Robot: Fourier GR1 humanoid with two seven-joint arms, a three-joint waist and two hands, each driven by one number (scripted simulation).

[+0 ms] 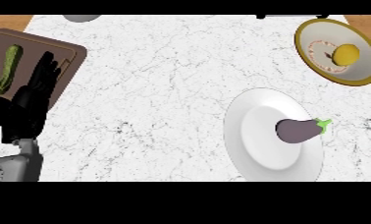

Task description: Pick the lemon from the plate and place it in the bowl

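Counter (167, 85): broad flat slab, white stone look with fine grey veining, hard and smooth; tan wood shows at both far corners. Tray (69, 53): dark brown rectangular board with rounded corners and a raised rim, at the left edge, carrying a long green vegetable (11, 66), likely a cucumber, lying lengthwise. Plate (250, 139): large, round, plain glossy white, shallow, near right; on it rests a stubby purple-grey eggplant (297, 130) with a green cap pointing right, and no lemon. Bowl (313, 31): round, olive-gold rim, pale inside with a reddish ring pattern, far right, partly cut by the view's edge. Left hand (33, 100): black, resting at the left edge over the tray's near part, fingers extended upward and relaxed, holding nothing; grey forearm below it. Right hand: not visible. Grey rounded item (82, 17): only a sliver at the far edge, unidentifiable. Lemon (347, 54): small yellow rounded fruit, lying inside the bowl toward its right side, well apart from the plate; so placed, the task looks already fulfilled. Handling judgement: light, firm with slight give, waxy pebbled rind, prone to rolling, not fragile; best held across its middle, fingers and thumb on opposite sides.
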